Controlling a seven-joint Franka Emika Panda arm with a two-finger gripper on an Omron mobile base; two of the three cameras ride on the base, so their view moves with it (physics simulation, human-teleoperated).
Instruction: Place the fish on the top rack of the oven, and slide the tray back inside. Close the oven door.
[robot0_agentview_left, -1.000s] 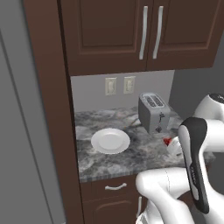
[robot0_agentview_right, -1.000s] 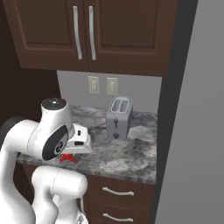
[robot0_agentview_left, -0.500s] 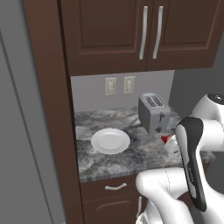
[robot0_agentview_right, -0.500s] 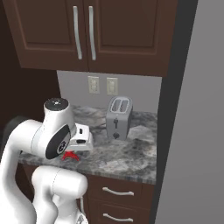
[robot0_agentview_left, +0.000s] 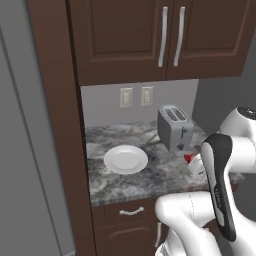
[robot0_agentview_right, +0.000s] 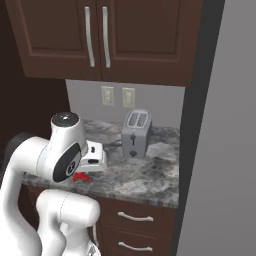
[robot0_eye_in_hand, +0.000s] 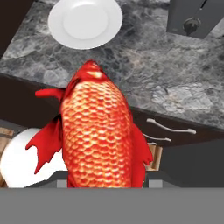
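**Fish in grip, carry to oven pending**

Red-orange fish (robot0_eye_in_hand: 97, 131) clamped in the gripper (robot0_eye_in_hand: 105, 177), lifted just above the front edge of the granite counter (robot0_eye_in_hand: 175, 70), near white plate (robot0_eye_in_hand: 85, 22) and toaster (robot0_agentview_left: 175, 127). Carrying step. Next: transport to oven's top rack, keeping grip firm.

Red fish (robot0_agentview_right: 81, 177) beneath white end effector (robot0_agentview_right: 93, 156); toaster (robot0_agentview_right: 136, 133) beyond.
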